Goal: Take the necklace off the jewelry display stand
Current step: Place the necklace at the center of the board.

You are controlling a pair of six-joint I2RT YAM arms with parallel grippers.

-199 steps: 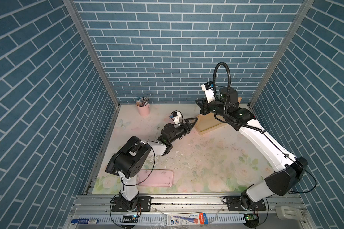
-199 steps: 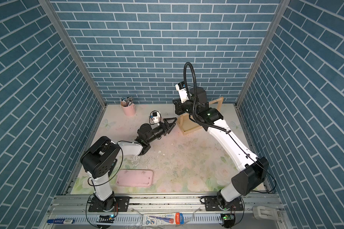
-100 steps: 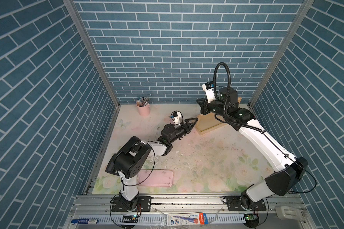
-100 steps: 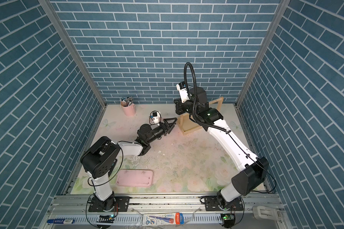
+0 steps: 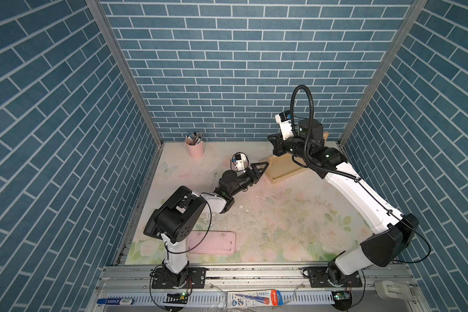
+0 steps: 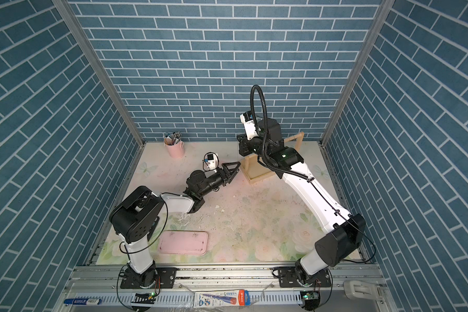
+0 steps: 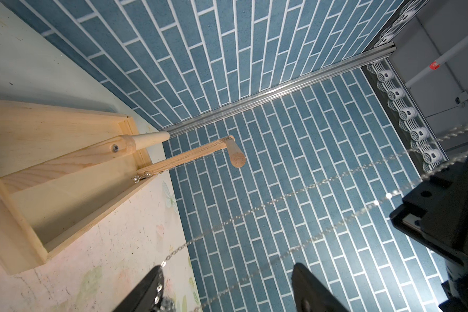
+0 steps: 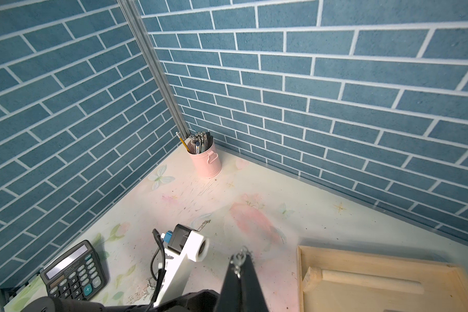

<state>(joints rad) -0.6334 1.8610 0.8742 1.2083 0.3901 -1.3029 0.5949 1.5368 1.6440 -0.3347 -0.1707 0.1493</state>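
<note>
Far right, by the pale wooden jewelry display stand [image 5: 281,170], right gripper [image 8: 239,258] pinches thin silver chain necklace [image 7: 388,195]; spread left gripper [image 7: 227,270] should centre both strands.

Bright even overhead light, soft shadows, wide-angle bending at edges, necklace [image 7: 257,210] blurred near lens

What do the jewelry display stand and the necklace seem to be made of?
The jewelry display stand: pale, unfinished-looking wood, with visible grain and a screw head. The necklace: probably metal, silver-coloured and shiny; fine links glint in the left wrist view.
</note>
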